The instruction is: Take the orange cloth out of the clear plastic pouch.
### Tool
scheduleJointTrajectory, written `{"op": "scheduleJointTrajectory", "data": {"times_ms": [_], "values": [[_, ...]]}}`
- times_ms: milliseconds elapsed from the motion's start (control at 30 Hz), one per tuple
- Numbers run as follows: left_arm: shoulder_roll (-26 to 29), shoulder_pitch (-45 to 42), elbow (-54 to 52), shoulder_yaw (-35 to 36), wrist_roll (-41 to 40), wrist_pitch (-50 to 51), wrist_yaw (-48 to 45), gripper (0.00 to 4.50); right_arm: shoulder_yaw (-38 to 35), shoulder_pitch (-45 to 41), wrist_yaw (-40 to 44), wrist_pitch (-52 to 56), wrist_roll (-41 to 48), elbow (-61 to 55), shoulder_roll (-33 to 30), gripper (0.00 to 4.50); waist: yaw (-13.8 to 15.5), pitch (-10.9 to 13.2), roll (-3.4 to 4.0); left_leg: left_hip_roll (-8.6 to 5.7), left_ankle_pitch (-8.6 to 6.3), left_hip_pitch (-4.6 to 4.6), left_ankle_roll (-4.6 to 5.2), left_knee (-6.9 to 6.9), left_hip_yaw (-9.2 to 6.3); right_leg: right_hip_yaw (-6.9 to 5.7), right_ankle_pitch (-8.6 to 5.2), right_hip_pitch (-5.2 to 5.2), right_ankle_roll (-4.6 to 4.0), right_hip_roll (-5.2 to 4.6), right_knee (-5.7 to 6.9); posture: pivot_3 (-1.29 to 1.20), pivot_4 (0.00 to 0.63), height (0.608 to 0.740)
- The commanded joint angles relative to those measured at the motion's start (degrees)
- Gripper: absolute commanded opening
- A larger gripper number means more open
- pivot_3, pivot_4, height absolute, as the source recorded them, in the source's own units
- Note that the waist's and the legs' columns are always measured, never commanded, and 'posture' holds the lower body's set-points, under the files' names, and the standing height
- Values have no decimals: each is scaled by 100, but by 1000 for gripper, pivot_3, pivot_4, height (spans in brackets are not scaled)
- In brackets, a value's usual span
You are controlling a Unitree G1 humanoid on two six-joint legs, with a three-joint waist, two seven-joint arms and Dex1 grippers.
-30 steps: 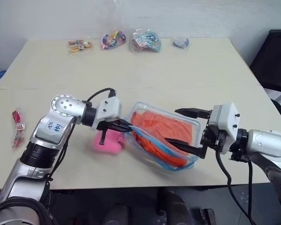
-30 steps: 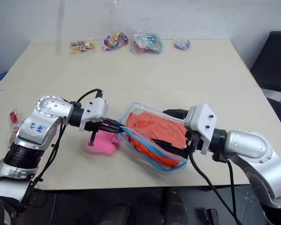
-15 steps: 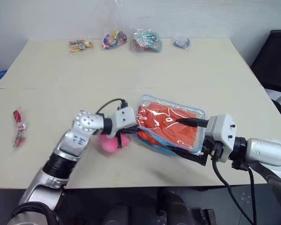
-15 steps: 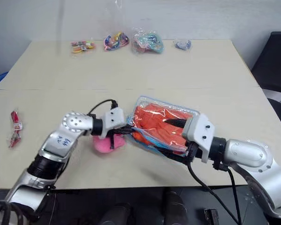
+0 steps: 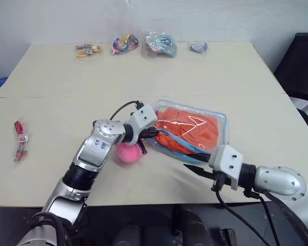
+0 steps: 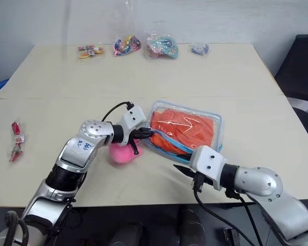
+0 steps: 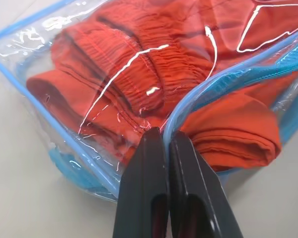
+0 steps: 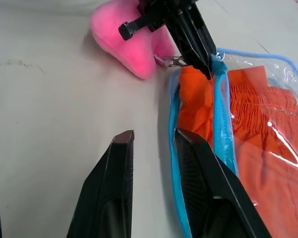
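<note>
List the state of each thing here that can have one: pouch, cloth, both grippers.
clear plastic pouch: lying on the table, mouth unzipped and gaping, blue trim pinched at that end.
orange cloth: folded, mostly inside the pouch, one fold bulging at the open mouth.
left gripper: shut on the pouch's trim.
right gripper: fingers apart, empty, beside the pouch's mouth.
pink plush heart: resting on the table beside the pouch.

Head eyes look down the table [image 5: 205, 77]; both wrist cameras closely share the pouch [image 7: 79, 144].
</note>
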Motion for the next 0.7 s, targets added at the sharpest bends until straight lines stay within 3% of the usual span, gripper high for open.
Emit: {"op": "scheduleJointTrajectory", "data": {"times_ms": [33, 267, 567, 700], "values": [[16, -28, -428, 54, -45, 268, 181, 0, 175, -91, -177, -204, -449, 159, 101, 1311, 5, 0, 0, 0, 0, 0, 0, 0, 0, 0, 0, 0, 0, 0, 0, 0, 150, 740], [-240, -155, -718, 414, -314, 995, 600, 0, 612, -447, -627, -545, -1620, 1035, 305, 1311, 3, 0, 0, 0, 0, 0, 0, 0, 0, 1, 0, 0, 0, -1, 0, 0, 150, 740], [-215, -83, -940, 377, -423, 1143, 852, 0, 511, -562, -741, -787, -2111, 1492, 536, 1311, -4, 0, 0, 0, 0, 0, -1, 0, 0, 1, 0, -1, 0, -1, 0, 0, 150, 740], [-264, -60, -964, 358, -461, 1180, 959, 0, 557, -594, -695, -820, -2218, 1500, 570, 2199, -3, 0, 0, 0, 0, 0, -2, 0, -1, 1, 0, -1, 0, -1, 0, 0, 150, 740]]}}
